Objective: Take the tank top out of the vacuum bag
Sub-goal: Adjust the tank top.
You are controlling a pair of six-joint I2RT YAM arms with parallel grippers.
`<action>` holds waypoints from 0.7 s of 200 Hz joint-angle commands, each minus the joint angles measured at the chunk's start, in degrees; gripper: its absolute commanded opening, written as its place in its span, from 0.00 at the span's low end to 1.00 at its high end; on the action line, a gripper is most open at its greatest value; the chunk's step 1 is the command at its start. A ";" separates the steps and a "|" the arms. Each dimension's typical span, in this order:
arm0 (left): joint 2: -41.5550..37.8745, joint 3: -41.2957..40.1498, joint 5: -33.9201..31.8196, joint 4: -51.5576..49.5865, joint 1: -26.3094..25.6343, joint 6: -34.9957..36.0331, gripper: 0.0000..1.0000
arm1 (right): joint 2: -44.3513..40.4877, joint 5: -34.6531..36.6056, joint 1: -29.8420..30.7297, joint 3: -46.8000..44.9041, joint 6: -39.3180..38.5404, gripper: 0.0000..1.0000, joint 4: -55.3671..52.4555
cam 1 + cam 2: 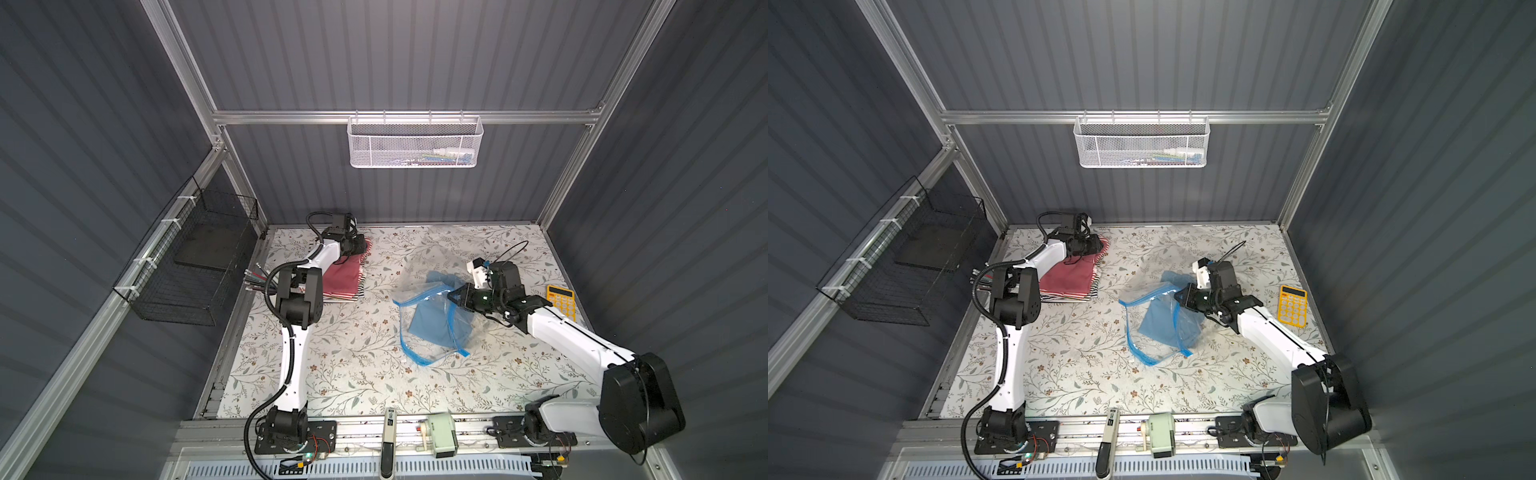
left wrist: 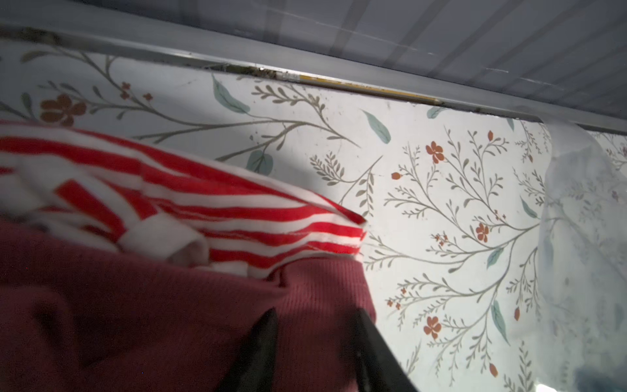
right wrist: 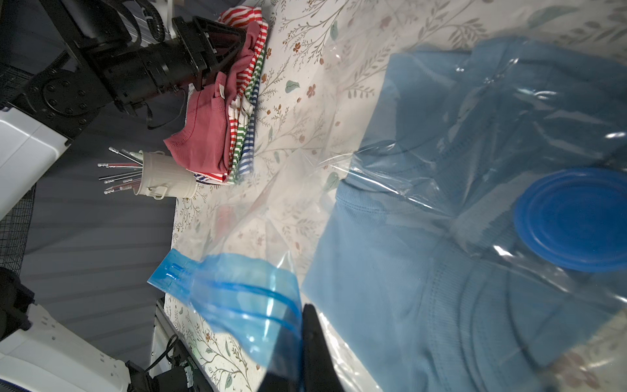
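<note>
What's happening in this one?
The right gripper is shut on the blue zip strip of the vacuum bag. The blue tank top lies inside the bag, not yet out. The left gripper is away at the folded clothes pile, jaws apart over the maroon top.

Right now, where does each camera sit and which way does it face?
Top views: high over the front rail, looking down on the table; left arm and right arm show whole.
Left wrist: low over the maroon top, facing the back wall; left gripper tips show.
Right wrist: facing the vacuum bag and blue tank top; right gripper pinches the zip edge.
Shared: both wrist views catch the clothes stack.
</note>
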 commanded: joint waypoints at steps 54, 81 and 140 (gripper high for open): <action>-19.29 -4.31 -4.74 -7.32 1.61 3.54 0.62 | -3.43 1.24 -0.24 -2.01 0.01 0.00 -0.39; -26.31 -16.57 -7.11 -9.46 3.89 -2.21 0.57 | -4.56 0.64 -0.27 -2.84 0.68 0.00 0.37; -35.45 -36.20 -13.39 -6.83 7.83 -6.56 0.52 | -7.01 0.34 -0.21 -3.97 0.81 0.00 -0.11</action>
